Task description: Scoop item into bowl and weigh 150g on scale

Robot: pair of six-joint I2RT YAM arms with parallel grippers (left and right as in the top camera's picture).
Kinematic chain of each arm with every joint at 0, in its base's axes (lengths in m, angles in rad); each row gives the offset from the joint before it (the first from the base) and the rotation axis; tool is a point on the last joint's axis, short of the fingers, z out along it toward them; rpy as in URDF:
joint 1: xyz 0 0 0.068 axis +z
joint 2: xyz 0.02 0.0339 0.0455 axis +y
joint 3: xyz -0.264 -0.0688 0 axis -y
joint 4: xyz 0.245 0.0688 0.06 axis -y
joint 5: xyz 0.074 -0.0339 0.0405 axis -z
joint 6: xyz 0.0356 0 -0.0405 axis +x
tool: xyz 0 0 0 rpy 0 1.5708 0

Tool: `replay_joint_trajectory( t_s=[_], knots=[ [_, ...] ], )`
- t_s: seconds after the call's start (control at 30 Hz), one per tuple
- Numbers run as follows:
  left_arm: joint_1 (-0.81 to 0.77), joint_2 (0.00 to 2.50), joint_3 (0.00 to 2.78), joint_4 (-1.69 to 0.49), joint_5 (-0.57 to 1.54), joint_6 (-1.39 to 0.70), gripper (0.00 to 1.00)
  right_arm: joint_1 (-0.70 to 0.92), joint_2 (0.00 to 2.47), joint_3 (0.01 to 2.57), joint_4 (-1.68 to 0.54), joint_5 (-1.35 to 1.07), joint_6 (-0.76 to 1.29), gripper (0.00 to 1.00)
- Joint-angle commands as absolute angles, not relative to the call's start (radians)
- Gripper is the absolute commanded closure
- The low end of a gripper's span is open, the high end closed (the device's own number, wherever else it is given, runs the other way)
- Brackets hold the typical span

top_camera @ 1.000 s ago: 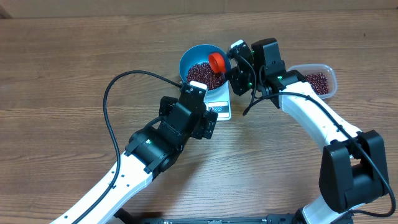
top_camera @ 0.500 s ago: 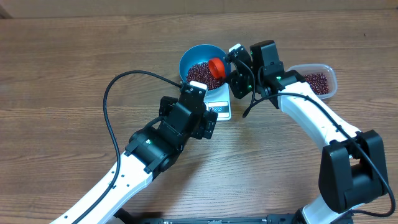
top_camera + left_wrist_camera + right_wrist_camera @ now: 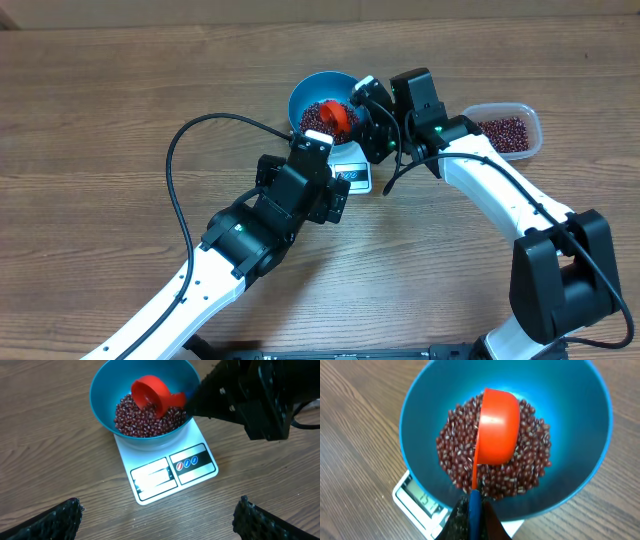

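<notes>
The blue bowl (image 3: 303, 90) stands on the white scale (image 3: 353, 178) and holds a heap of dark red-brown beans (image 3: 316, 118). My right gripper (image 3: 361, 108) is shut on the blue handle of an orange-red scoop (image 3: 338, 114). The scoop (image 3: 497, 425) is tipped on its side just over the beans (image 3: 455, 457) inside the bowl (image 3: 570, 425). Its mouth (image 3: 149, 394) faces sideways and looks empty. The right gripper (image 3: 475, 517) pinches the handle at the bowl's near rim. My left gripper (image 3: 160, 517) is open, with bare wood between its fingers, just in front of the scale (image 3: 172, 472).
A clear plastic tub (image 3: 505, 132) with more beans sits right of the bowl, behind the right arm. The left arm's black cable (image 3: 180, 175) loops over the table to the left. The scale's display (image 3: 419, 496) is lit, its digits partly hidden.
The right gripper has swung left and turned, carrying the scoop from the bowl's right rim to over the beans and tipping it on its side. The left arm has not moved.
</notes>
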State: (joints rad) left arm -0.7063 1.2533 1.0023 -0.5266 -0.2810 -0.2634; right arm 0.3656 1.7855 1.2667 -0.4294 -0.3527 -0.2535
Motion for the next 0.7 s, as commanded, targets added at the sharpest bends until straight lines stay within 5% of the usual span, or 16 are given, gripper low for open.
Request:
replay_joint_trajectory(
  t_s=[0.0,0.67],
  knots=[
    [-0.707,1.263,0.995,-0.524,-0.295,-0.277,0.00,0.351,1.784,1.279,-0.407,-0.413,-0.186,0.96],
    [-0.707,1.263,0.995,-0.524,-0.295,-0.277,0.00,0.328,1.699,1.291,-0.406,-0.453,-0.101,0.96]
  ],
)
